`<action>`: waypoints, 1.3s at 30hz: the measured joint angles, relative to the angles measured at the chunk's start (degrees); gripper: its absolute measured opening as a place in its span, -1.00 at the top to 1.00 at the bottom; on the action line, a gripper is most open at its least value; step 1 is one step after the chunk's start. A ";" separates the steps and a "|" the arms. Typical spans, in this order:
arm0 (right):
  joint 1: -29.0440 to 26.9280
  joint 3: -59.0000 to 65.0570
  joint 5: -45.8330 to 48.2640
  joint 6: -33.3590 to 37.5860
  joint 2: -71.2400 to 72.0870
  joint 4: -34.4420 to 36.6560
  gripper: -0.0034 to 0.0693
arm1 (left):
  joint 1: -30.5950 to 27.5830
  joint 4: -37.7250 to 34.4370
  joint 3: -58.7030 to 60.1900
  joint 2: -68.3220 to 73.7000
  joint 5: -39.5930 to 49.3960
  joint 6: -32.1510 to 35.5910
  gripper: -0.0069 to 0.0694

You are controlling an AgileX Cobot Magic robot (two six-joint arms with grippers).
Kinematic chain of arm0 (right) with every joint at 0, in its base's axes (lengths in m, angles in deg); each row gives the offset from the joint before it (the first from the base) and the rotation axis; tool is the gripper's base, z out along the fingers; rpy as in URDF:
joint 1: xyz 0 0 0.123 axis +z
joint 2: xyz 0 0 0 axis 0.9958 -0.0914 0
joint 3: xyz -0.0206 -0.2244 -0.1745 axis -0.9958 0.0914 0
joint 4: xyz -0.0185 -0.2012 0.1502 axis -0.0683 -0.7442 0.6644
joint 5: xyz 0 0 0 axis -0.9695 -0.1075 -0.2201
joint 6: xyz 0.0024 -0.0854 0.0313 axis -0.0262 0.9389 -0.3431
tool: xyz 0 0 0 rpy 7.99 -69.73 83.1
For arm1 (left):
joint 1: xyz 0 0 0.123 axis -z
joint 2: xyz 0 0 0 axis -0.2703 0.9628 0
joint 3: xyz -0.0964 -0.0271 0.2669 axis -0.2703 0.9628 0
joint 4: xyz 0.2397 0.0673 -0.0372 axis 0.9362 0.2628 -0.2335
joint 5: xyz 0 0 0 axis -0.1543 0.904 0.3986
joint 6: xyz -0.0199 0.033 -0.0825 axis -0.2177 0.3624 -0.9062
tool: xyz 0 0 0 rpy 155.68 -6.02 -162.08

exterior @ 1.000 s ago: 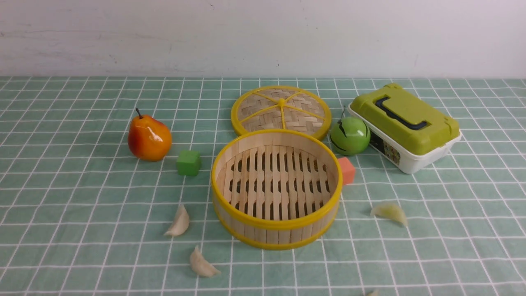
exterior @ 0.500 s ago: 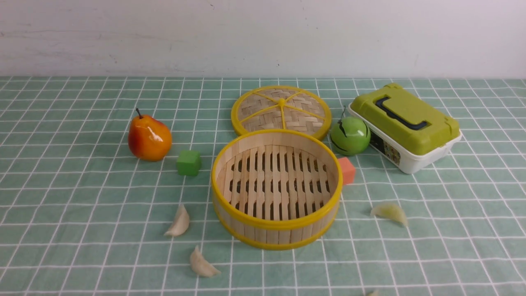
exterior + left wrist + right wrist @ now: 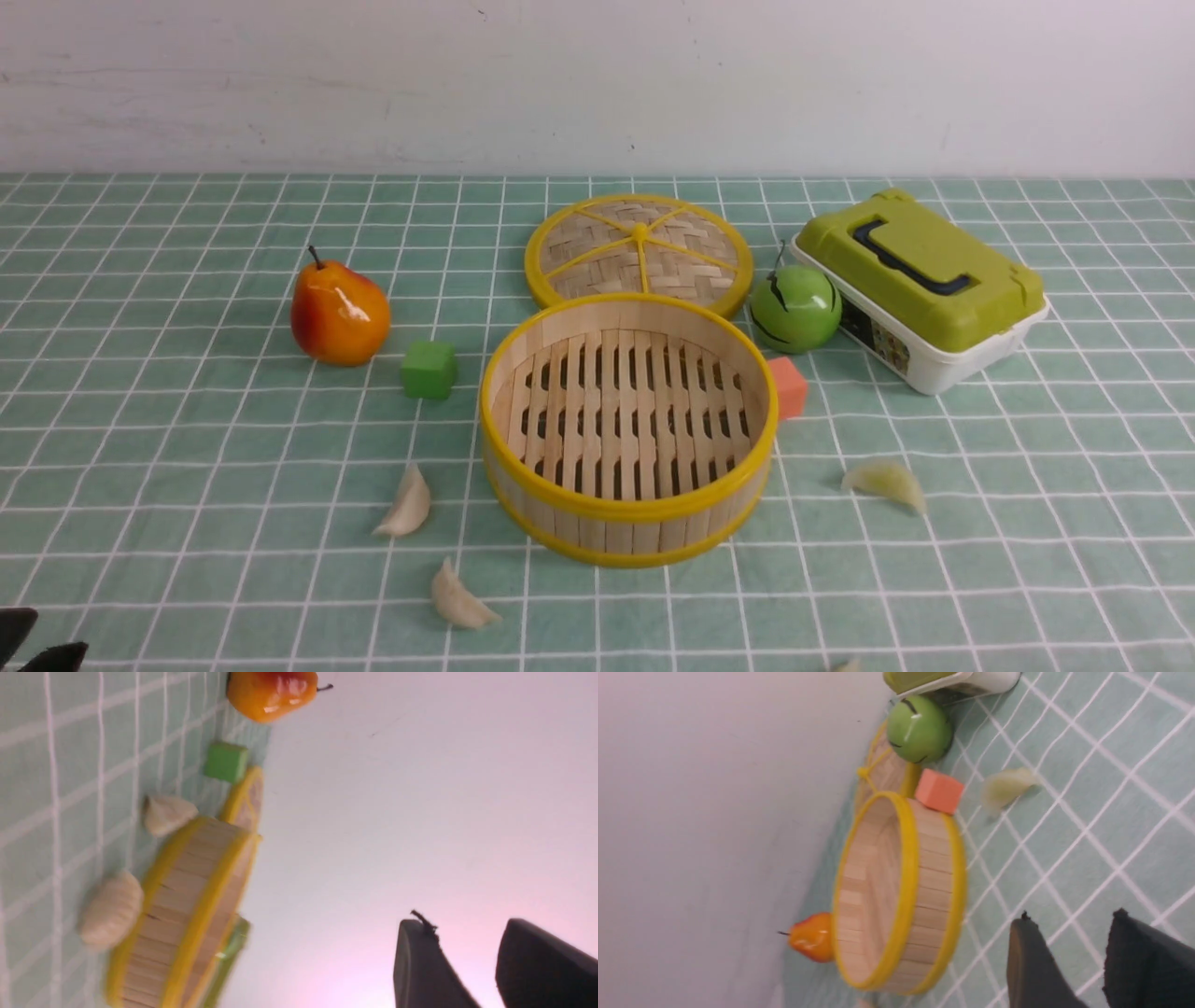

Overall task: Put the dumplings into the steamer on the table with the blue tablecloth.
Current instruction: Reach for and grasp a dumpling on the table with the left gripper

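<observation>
Both my grippers are partly open and hold nothing. My left gripper (image 3: 467, 935) shows two dark fingers (image 3: 420, 970) with a gap between them and only the wall (image 3: 420, 788) behind, and my right gripper (image 3: 1069, 926) looks the same over the blue tablecloth (image 3: 187, 448). From the front, only the tip of the left one shows, at the near left corner. The steamer (image 3: 625, 534) sits in the middle of the table (image 3: 1027, 523) and it has nothing in it. All four dumplings lie on the cloth. The first dumpling (image 3: 406, 504) is just beside the steamer on my left, and the second dumpling (image 3: 459, 599) is a bit nearer to me. The third dumpling (image 3: 885, 483) is on my right, near the steamer. The fourth dumpling (image 3: 848, 665) is cut off at the near edge, so I can hardly see it. I think I am right at the start, reaching for the first pick. Next I should bring my left gripper down over the second dumpling, with one finger on each side, and squeeze softly. It looks small and shiny, so it may slip.
</observation>
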 joint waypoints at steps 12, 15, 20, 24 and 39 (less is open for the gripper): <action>0.00 -5.22 -0.05 18.52 0.00 2.32 0.33 | 0.00 -1.99 -4.72 0.00 -1.53 18.28 0.19; 0.00 -13.71 0.21 30.29 -3.25 0.77 0.54 | 0.00 1.64 -10.55 0.00 0.82 33.21 0.20; 0.00 -29.98 5.71 40.82 -20.52 -6.73 0.93 | 0.00 13.61 -23.41 9.58 16.14 49.28 0.50; 1.20 -44.06 15.61 44.50 -37.07 -14.46 0.96 | 0.00 29.53 -35.84 25.81 33.76 51.15 0.86; 21.09 -55.96 37.83 44.95 -60.39 -21.88 0.95 | 19.92 54.67 -59.59 70.53 48.86 46.12 0.37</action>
